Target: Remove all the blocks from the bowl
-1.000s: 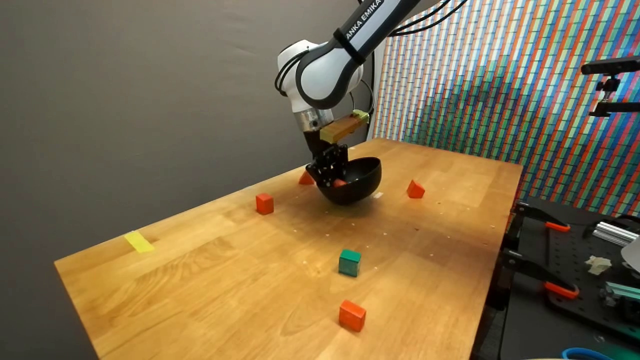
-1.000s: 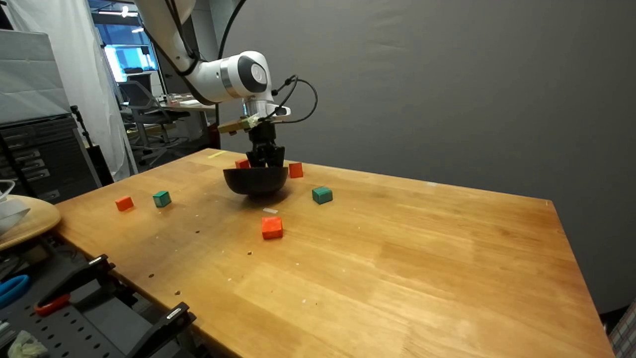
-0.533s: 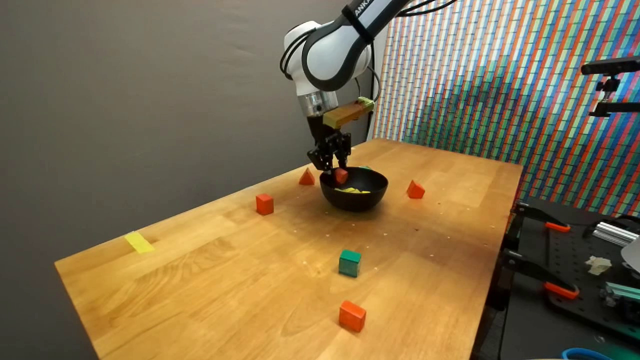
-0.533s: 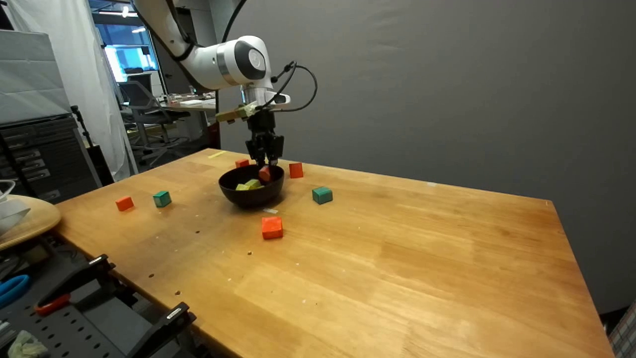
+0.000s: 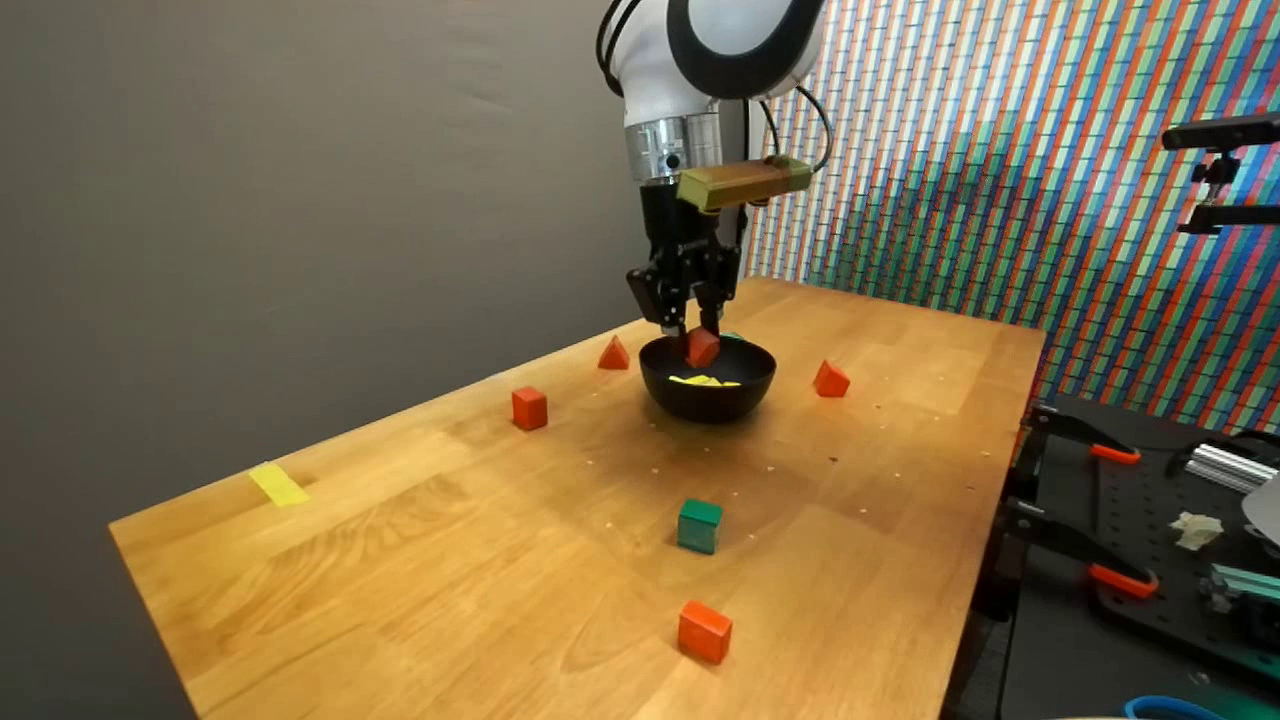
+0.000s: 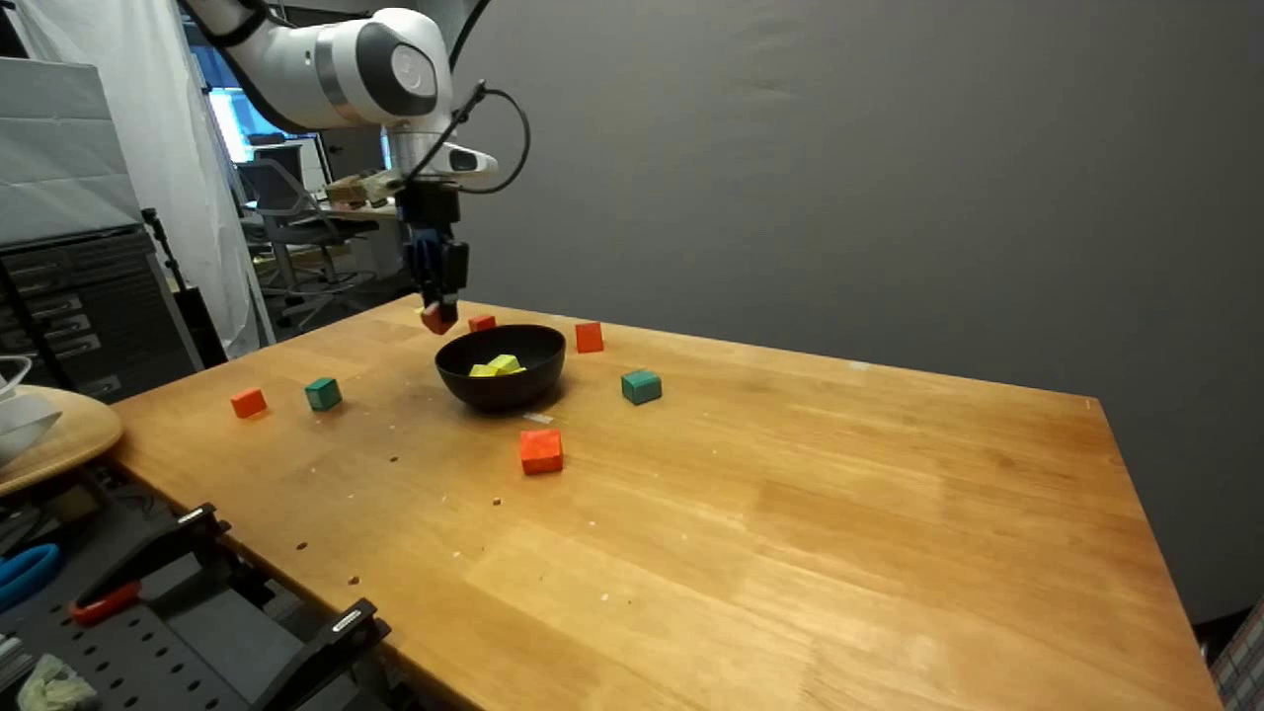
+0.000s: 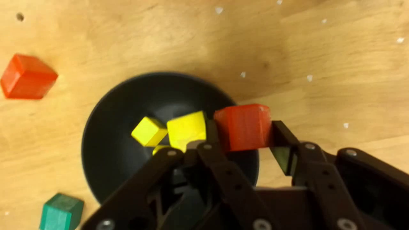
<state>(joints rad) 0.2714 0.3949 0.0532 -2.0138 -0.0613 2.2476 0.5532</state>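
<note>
Wrist view: fingers (image 7: 283, 135) clamped on opposite sides of a red block (image 7: 245, 127), right of centre, skewed in the grip; an uneven bite on those canted faces could let it twist loose. Edges look worn; perhaps painted wood. Black bowl (image 7: 108, 153) at centre-left, round, smooth inside; two yellow blocks (image 7: 187, 129) lie in it, plus a sliver of a third behind the fingers. That slick curved wall would likely let them skid from a later pinch. In an exterior view, an orange-red triangular block (image 5: 613, 354) stands just left of the bowl at mid-frame, probably easy to topple; the red block lines up with the bowl's mouth, so a low swing could clip the rim and tip it. Desk (image 5: 430, 570) of pale grained wood, flecked white. In an exterior view, the red block hangs upper left, past the bowl's left rim and apart from it, near an orange-red block (image 6: 482, 323); a hasty set-down could knock that one. Dropped, hard flat-sided pieces might tumble off line.
</note>
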